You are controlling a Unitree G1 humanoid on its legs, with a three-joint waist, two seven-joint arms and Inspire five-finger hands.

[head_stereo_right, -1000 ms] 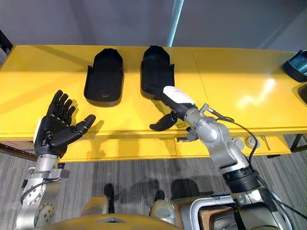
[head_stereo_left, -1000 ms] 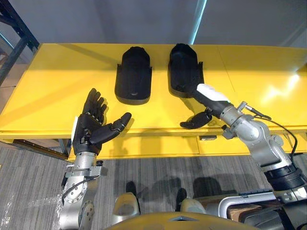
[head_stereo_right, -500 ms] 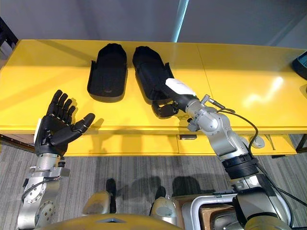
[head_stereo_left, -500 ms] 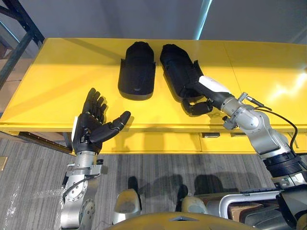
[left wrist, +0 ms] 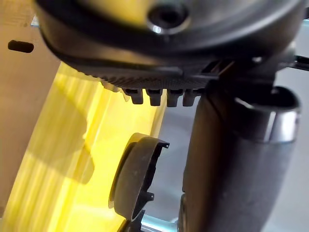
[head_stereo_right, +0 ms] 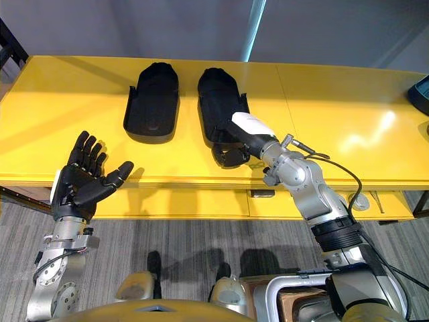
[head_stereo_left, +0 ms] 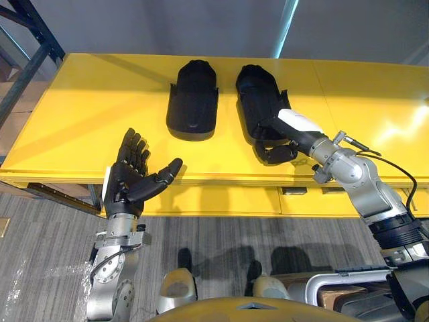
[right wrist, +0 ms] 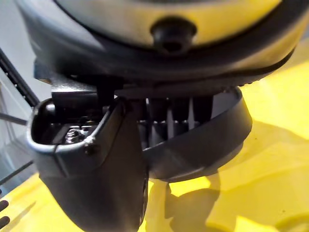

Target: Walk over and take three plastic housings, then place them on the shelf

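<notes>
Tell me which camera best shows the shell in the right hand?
The left eye view: nearly the whole housing lies on the yellow table, with the right hand curled on its near end. The right eye view matches. The right wrist view shows its rim up close.

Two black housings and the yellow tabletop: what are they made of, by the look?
Left housing and right housing: likely moulded plastic with a matte black finish. The wrist views show thin walls, with ribs and clips at the rim. Tabletop: smooth glossy yellow that reflects the lights. It may be painted metal or laminate, cannot tell which.
</notes>
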